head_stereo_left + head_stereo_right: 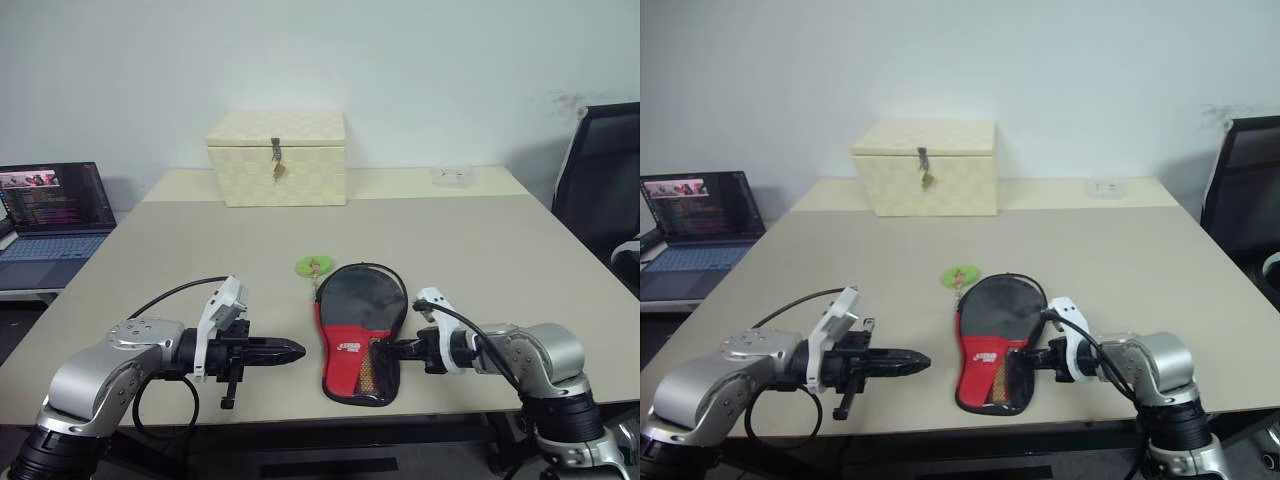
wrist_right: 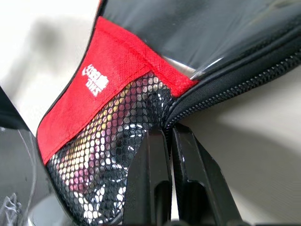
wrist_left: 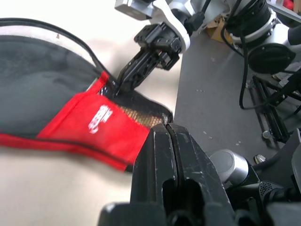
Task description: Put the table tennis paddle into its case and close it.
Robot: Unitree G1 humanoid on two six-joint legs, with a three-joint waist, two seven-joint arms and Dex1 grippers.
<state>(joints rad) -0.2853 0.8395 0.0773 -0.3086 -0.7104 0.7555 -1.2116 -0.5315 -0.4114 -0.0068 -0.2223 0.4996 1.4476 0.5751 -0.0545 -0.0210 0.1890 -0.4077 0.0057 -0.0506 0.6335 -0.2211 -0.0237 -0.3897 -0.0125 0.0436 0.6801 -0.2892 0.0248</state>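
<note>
Your table [image 1: 500, 260] carries a cream box [image 1: 278, 158] at the far side and the case [image 1: 358, 330] near the front edge. Your right gripper [image 1: 383, 348] has its jaws pinched on the case's zipper edge beside the mesh pocket [image 2: 108, 160]. Your left gripper [image 1: 296, 351], jaws pressed together, hovers beside the case, holding nothing.

Left claw [image 3: 170, 141] closed, near the case [image 3: 89, 120] lying on the desk [image 3: 42, 188]; right claw [image 3: 123, 82] at its mesh edge.
</note>
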